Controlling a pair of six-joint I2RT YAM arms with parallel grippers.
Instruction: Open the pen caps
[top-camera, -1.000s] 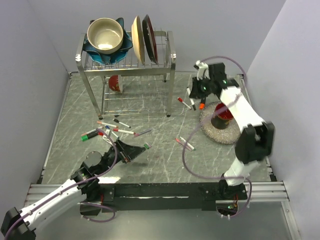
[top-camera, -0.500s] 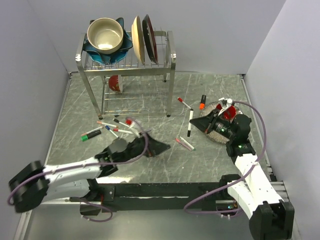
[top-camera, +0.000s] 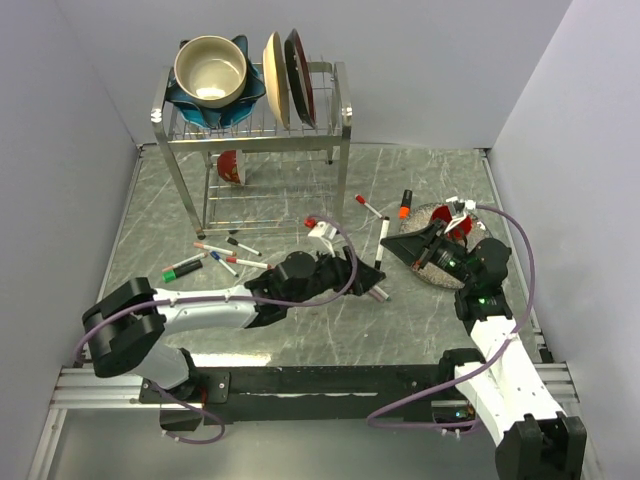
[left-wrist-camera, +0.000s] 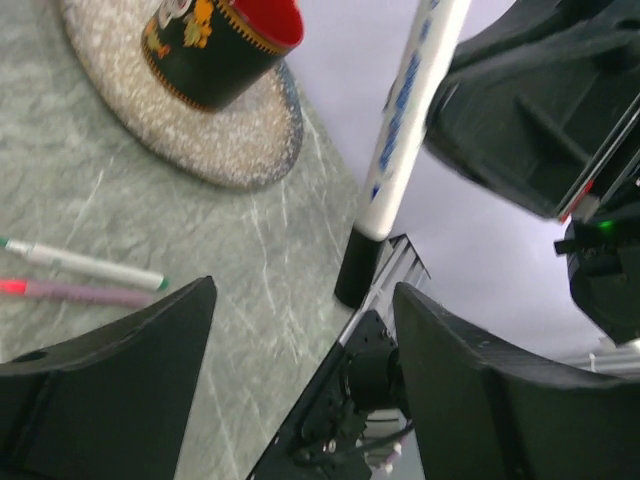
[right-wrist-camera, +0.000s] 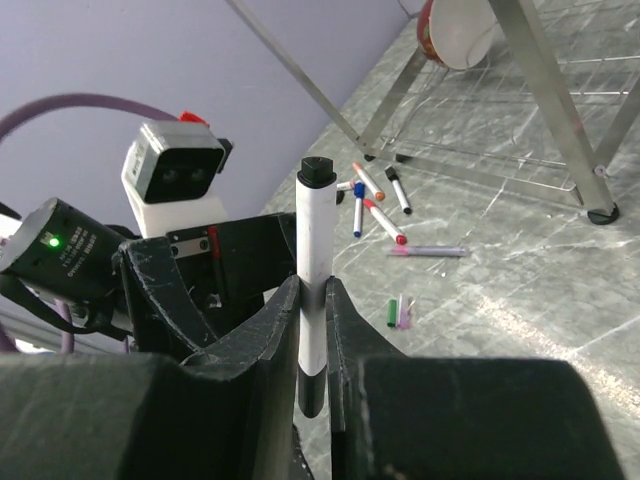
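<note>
Overhead view of a grey marbled worktop (top-camera: 300, 340) with two robot arms reaching towards each other near the middle. The right arm (top-camera: 500, 350) comes in from the right. The right jaws are pinched narrow on the barrel of a white pen (top-camera: 382, 240), holding it above the worktop with its black cap (top-camera: 379, 266) pointing at the other arm. In the right wrist view the cap (right-wrist-camera: 313, 172) sits below the clamping fingers (right-wrist-camera: 275, 330).

The left arm (top-camera: 200, 305) stretches in from the lower left. The left jaws stand wide apart and hold nothing. In the left wrist view the black cap (left-wrist-camera: 357, 268) appears between the two dark fingers (left-wrist-camera: 470, 390), not touching either.

A loose cluster of capped pens (top-camera: 225, 258) lies left of centre, with a green marker (top-camera: 183, 268) beside it. An orange-capped pen (top-camera: 404, 203) and a red-capped pen (top-camera: 368, 206) lie further back.

A black-and-red cup (left-wrist-camera: 225, 45) sits on a speckled round mat (left-wrist-camera: 200, 140) at the right. A metal dish rack (top-camera: 250, 135) at the back holds a bowl (top-camera: 210, 70) and upright plates (top-camera: 285, 75).
</note>
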